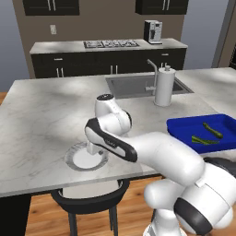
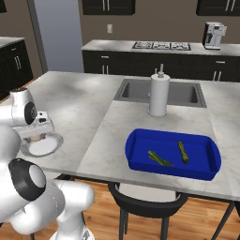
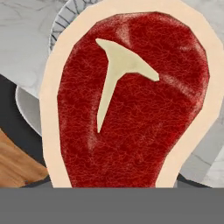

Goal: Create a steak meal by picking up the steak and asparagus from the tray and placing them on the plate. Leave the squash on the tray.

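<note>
a: where's the steak (image 3: pixel 131 105)?

b: right up against the hand camera, red slab with a pale fat rim and a t-shaped bone mark. behind it, at 11 o'clock in that view, a bit of the plate's ribbed grey rim. in the right base view a sliver of the meat peeks out under the hand, just above the plate (image 2: pixel 44 146).

a: so the gripper (image 2: pixel 38 136) has it?

b: it looks that way: the jaws stand about half open with the steak between them, though the fingertips themselves are hidden by the meat.

a: and the plate?

b: near the counter's front edge, above a black stool (image 1: pixel 90 203). in the left base view the hand covers the plate (image 1: pixel 76 161) at its 2 o'clock side.

a: the tray?

b: the blue tray (image 2: pixel 140 159) sits well apart from the plate, at 3 o'clock of it in the right base view. inside lie the asparagus (image 2: pixel 159 158) and, at 2 o'clock of that, the squash (image 2: pixel 183 152), apart from each other.

a: anything else?

b: a paper towel roll (image 2: pixel 159 95) beside the sink (image 2: pixel 180 93), at 12 o'clock of the tray.
</note>
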Robot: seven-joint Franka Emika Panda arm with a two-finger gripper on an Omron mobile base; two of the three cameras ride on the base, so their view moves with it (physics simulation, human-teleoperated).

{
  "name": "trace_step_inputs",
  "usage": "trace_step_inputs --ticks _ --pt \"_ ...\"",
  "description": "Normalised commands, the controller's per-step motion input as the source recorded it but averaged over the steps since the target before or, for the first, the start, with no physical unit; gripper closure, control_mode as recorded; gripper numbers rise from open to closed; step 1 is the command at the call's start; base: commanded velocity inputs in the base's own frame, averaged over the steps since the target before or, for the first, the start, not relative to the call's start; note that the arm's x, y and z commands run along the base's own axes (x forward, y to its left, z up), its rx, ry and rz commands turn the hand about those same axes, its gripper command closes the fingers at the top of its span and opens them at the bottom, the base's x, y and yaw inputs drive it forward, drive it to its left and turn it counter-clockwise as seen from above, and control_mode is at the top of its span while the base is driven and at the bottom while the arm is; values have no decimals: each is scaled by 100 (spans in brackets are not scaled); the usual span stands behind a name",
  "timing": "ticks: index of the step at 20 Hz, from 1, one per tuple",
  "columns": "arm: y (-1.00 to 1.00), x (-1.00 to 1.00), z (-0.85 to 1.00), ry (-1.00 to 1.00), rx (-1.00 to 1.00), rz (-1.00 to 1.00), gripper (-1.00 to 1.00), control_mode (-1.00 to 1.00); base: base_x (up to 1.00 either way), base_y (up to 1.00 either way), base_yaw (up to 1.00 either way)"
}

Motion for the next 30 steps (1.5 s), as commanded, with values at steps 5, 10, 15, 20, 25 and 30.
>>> trace_step_inputs --ticks 5,10,15,20,25,30 --pt "0 27 -42 0 0 10 100 -100 0 0 0" --pt "8 42 -49 0 0 9 100 -100 0 0 0" --pt "22 42 -35 0 0 7 100 -100 0 0 0" --pt "19 38 -31 0 0 7 100 -100 0 0 0" --pt "7 35 -29 0 0 8 100 -100 0 0 0" --pt "9 29 -24 0 0 7 100 -100 0 0 0"
